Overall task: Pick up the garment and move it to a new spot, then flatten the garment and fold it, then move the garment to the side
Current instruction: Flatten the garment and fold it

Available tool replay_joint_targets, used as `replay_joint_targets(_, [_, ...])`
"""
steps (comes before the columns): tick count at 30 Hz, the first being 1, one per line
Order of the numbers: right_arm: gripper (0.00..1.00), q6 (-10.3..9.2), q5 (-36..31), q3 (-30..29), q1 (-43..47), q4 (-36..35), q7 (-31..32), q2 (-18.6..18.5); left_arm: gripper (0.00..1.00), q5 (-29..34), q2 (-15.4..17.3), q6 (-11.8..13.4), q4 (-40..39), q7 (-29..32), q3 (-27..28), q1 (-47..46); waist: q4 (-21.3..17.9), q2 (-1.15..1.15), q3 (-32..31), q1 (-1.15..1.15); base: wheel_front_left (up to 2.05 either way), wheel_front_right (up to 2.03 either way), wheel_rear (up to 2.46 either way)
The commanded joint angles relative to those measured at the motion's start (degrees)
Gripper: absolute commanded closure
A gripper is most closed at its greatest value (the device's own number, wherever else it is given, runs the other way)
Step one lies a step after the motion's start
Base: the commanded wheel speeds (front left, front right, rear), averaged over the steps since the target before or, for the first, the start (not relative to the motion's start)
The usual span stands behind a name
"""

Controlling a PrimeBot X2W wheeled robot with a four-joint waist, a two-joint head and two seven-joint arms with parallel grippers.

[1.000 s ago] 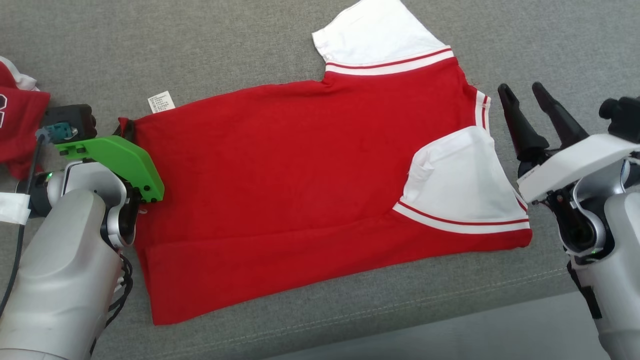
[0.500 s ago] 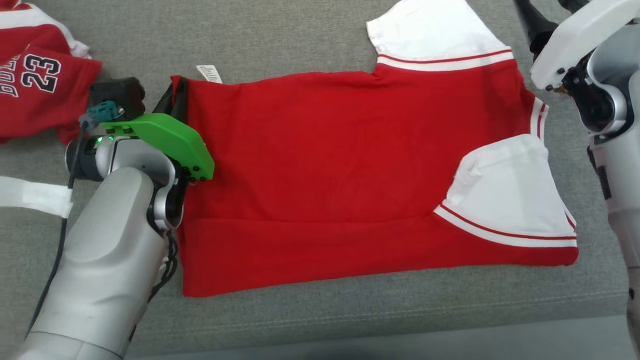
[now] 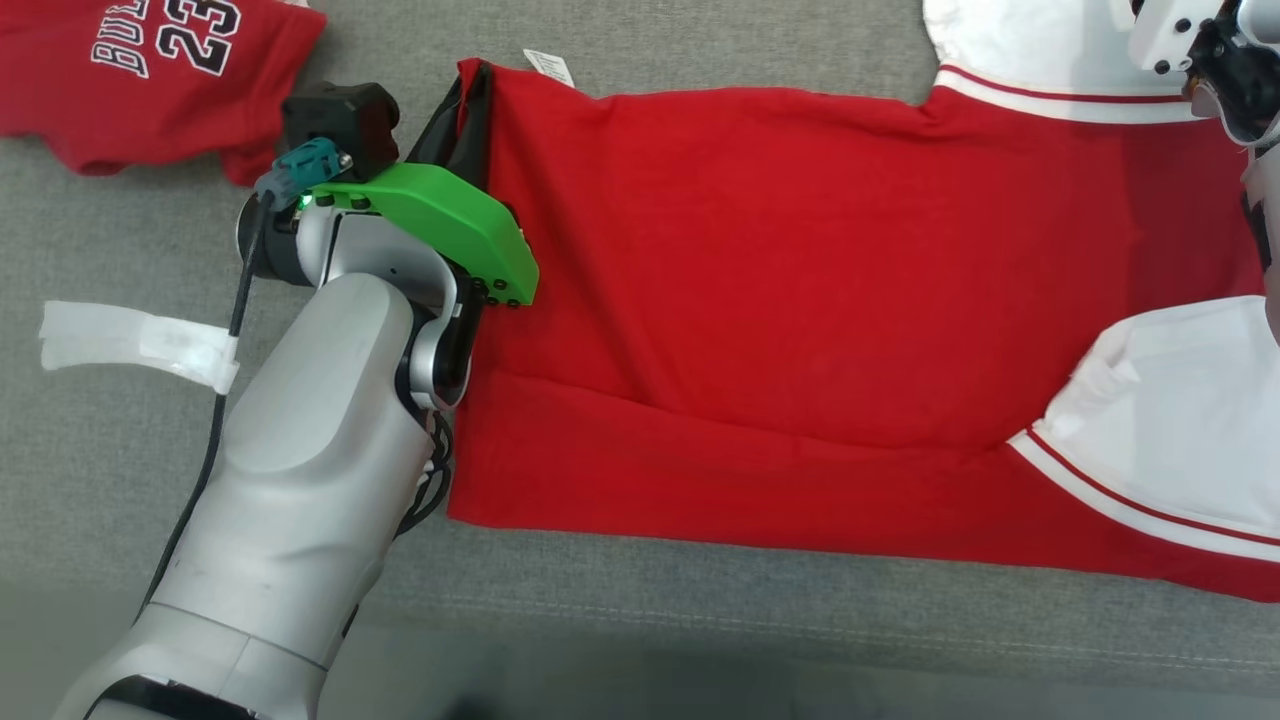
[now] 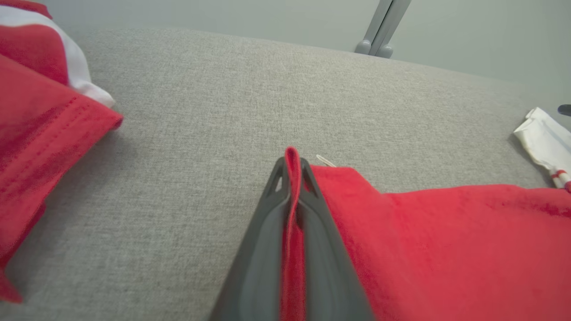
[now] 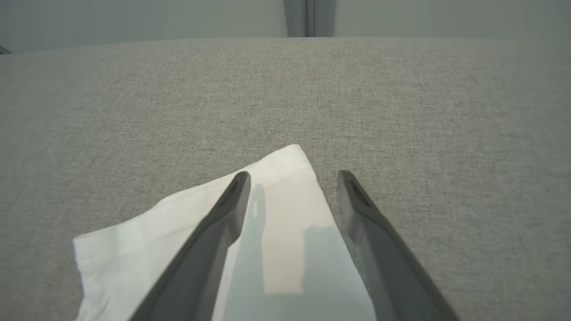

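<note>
You have the garment [image 3: 800,280], a red T-shirt with white, red-striped sleeves, spread flat across the centre and right of the head view. A fold line runs along its lower part. The lower sleeve [image 3: 1180,430] lies folded onto the body at right, and the upper sleeve [image 3: 1030,50] sticks out at top right. The upper-left corner is pinched in the left end effector [image 4: 292,165], with the white label [image 3: 552,66] just beside it.

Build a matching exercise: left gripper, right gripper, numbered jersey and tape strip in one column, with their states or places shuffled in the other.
Column one
1. left gripper
2. right gripper
3. numbered jersey
4. tape strip

Column two
A. open, over a white sleeve
B. in the upper left corner of the head view
C. shut on the red garment at its corner
D. stuck to the left arm's cable, near the head view's left edge

Pairs: 1-C, 2-A, 3-B, 4-D
</note>
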Motion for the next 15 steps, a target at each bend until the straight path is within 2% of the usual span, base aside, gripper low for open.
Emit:
replay_joint_targets(1, [0.0, -0.02, -0.8, 0.3, -1.3, 1.5, -0.6, -0.4, 1.0, 0.2, -0.5, -0.4, 0.5, -0.6, -0.3, -1.4, 2.8, 0.0, 2.4, -0.01, 0.0, 0.0, 0.0])
replay_joint_targets(11, [0.0, -0.02, -3.0, 1.6, -5.3, 9.9, -1.8, -1.3, 1.0, 0.1, -1.6, -1.6, 3.0, -1.2, -1.6, -3.3, 3.6, 0.0, 2.3, -0.01, 0.0, 0.0, 0.0])
replay_joint_targets(12, [0.14, -0.02, -3.1, 1.9, -5.6, 10.5, -1.4, -1.1, 1.0, 0.1, -1.6, -1.7, 3.2, -1.2, -1.6, -3.5, 3.6, 0.0, 2.2, -0.01, 0.0, 0.0, 0.0])
replay_joint_targets(13, [0.53, -0.02, -3.0, 2.3, -5.8, 11.0, -1.2, -0.8, 1.0, 0.0, -1.5, -1.8, 3.5, -1.1, -1.6, -3.7, 3.4, 0.0, 2.2, -0.01, 0.0, 0.0, 0.0])
replay_joint_targets(15, [0.78, -0.02, -3.0, 2.8, -6.0, 11.9, -1.3, -0.6, 1.0, 0.1, -1.0, -1.9, 4.1, -1.0, -1.7, -3.9, 3.0, 0.0, 2.0, -0.01, 0.0, 0.0, 0.0])
